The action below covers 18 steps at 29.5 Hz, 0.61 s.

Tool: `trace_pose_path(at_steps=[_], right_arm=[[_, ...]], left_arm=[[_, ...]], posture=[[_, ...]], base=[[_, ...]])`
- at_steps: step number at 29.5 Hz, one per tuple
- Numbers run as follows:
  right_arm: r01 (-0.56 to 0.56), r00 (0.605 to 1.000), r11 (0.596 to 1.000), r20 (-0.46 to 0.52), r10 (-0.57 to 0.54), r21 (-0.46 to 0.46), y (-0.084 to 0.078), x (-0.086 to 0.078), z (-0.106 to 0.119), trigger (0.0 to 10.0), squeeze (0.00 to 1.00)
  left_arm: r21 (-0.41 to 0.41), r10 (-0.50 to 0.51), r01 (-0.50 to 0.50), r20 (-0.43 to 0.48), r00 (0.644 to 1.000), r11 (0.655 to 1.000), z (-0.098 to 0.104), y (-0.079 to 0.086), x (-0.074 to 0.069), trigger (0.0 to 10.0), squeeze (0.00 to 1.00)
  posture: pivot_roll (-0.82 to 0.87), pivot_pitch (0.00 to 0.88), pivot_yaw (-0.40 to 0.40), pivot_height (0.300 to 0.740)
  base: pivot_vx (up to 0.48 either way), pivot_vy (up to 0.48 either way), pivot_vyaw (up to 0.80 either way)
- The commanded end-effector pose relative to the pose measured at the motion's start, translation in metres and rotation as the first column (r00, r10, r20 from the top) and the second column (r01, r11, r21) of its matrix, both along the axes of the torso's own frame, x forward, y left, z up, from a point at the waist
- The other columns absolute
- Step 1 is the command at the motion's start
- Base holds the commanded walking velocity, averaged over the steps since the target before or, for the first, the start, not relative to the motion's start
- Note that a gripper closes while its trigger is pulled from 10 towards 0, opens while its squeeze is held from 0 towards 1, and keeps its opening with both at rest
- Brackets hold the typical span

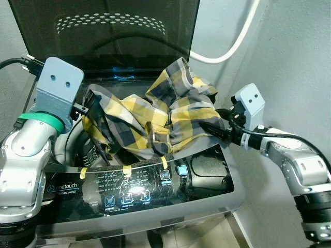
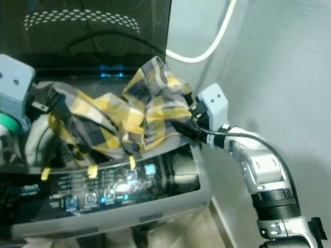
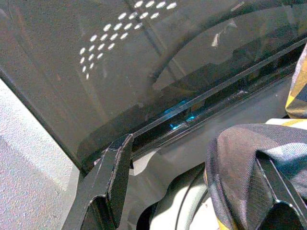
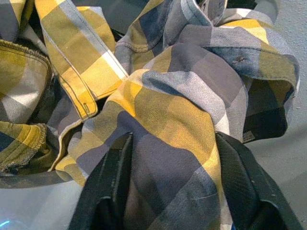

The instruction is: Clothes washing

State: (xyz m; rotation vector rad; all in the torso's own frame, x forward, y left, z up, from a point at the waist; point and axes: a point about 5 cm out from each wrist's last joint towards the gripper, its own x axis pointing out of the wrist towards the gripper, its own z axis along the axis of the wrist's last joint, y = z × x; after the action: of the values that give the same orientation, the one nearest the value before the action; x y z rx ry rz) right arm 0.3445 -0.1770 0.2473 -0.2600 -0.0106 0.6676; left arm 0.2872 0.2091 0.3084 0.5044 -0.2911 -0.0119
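Left eye view: a top-loading washing machine (image 1: pixel 227 199) with its dark lid (image 1: pixel 103 31) raised against the wall. Heaped over the open tub and its right rim, a yellow-and-grey plaid shirt (image 1: pixel 155 116). At the tub's left edge, the left gripper (image 1: pixel 90 106), touching the shirt's left end. At the right edge, the right gripper (image 1: pixel 212 129), pushed into the bunched cloth. On the front control panel (image 1: pixel 134 188), three strips of yellow tape (image 1: pixel 126 169), lit icons, and the readable words "onetouch" and "smart wash". Behind, a white hose (image 1: pixel 232 44) curving along the wall.

Right eye view: same shirt (image 2: pixel 124 116) on the tub, right gripper (image 2: pixel 183 129) buried in its right side, panel lights glowing blue.

Left wrist view: two black fingers (image 3: pixel 108 184) spread apart, one draped in dark cloth of the shirt (image 3: pixel 244 153), the other bare; beyond them the lid (image 3: pixel 120 72) and a blue glint at its hinge.

Right wrist view: fingers (image 4: pixel 112 179) parted, a thick fold of the shirt (image 4: pixel 163 110) lying between them.
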Motion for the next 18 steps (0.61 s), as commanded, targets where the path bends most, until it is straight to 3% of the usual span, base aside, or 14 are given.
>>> trace_pose_path(at_steps=[1,11,15,18], right_arm=[[-0.002,0.998,1.0,-0.061,0.003,0.003,0.001,-0.001,-0.012,0.0,0.0],[-0.029,0.999,0.998,-0.042,0.031,0.06,0.007,-0.002,-0.006,0.0,0.0],[-0.088,0.996,0.989,-0.002,0.089,0.118,0.027,-0.001,0.004,0.0,0.0],[-0.094,0.996,0.988,0.0,0.095,0.121,0.029,-0.001,0.004,0.0,0.0]], left_arm=[[-0.001,-0.005,0.005,0.017,1.0,1.0,0.004,-0.002,-0.003,10.0,0.0],[-0.002,-0.004,0.004,0.016,1.0,1.0,0.004,-0.002,-0.002,10.0,0.0],[-0.004,-0.007,0.007,0.013,1.0,1.0,0.003,-0.003,-0.002,10.0,0.0],[-0.005,-0.007,0.007,0.013,1.0,1.0,0.004,-0.003,-0.001,10.0,0.0]], posture=[[0.13,0.123,-0.024,0.74],[0.14,0.124,-0.024,0.74],[0.14,0.123,-0.02,0.74],[0.14,0.123,-0.02,0.74]], base=[[0.0,0.0,0.0],[0.0,0.0,0.0],[0.0,0.0,0.0],[0.0,0.0,0.0]])
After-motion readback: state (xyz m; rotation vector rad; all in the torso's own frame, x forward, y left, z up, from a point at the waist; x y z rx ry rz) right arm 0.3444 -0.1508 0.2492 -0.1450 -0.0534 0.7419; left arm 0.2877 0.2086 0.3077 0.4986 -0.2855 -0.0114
